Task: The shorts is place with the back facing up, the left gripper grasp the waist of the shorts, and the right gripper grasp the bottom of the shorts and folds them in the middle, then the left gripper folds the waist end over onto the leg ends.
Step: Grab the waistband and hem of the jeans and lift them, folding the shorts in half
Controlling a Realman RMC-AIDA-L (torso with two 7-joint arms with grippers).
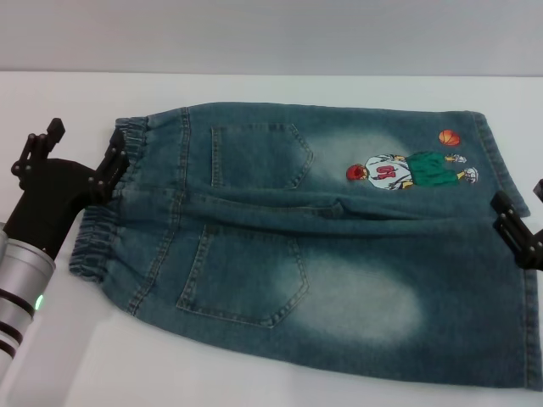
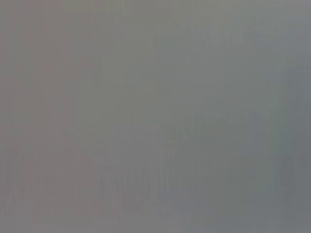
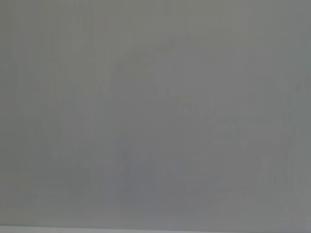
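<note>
Head view: faded denim shorts (image 1: 322,254) lie flat, ruffled waist (image 1: 106,212) leftward.

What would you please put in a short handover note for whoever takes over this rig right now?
Left tool: open, at the ruffled elastic waist band, prongs at its far part, not closed on it.
Right tool: only its prongs show at the picture's right edge, at the stitched denim leg hems; grip cannot be told.
Faded blue denim shorts: flat on the white table, patch pockets up, waist to the robot's left, hems to its right.
Done: shorts laid out, both tools at their ends.
Left: both grasps, the fold in the middle, then waist over onto hems.
Both wrist views show nothing usable.
</note>
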